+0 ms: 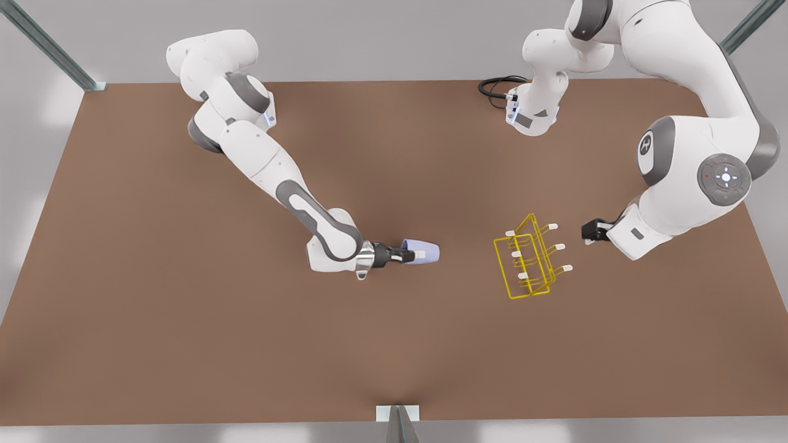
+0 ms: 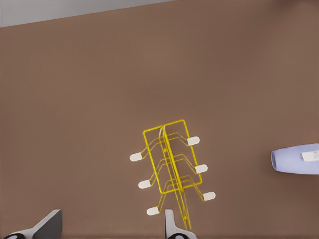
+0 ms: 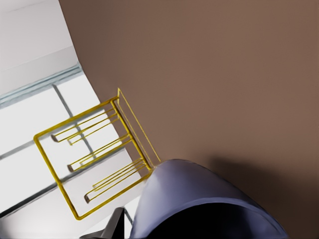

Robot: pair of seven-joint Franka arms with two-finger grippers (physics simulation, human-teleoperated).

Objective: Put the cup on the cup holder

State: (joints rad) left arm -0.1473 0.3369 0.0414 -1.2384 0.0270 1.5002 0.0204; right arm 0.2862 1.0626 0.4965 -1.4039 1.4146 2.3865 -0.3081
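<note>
Front view, brown table [image 1: 184,344], grey walls [image 1: 369,37]

bare table [image 1: 246,344] between cup [image 1: 425,251] and cup holder [image 1: 528,261], seemingly unobstructed

Brown table [image 1: 184,344], yellow cup holder [image 1: 529,261]

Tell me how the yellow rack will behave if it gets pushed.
The cup holder is thin wire standing free, so it is probably light and could slide or tip if the cup, in the right gripper's jaws, presses a prong. The thin prongs might flex. The open left gripper waits beside it.
</note>
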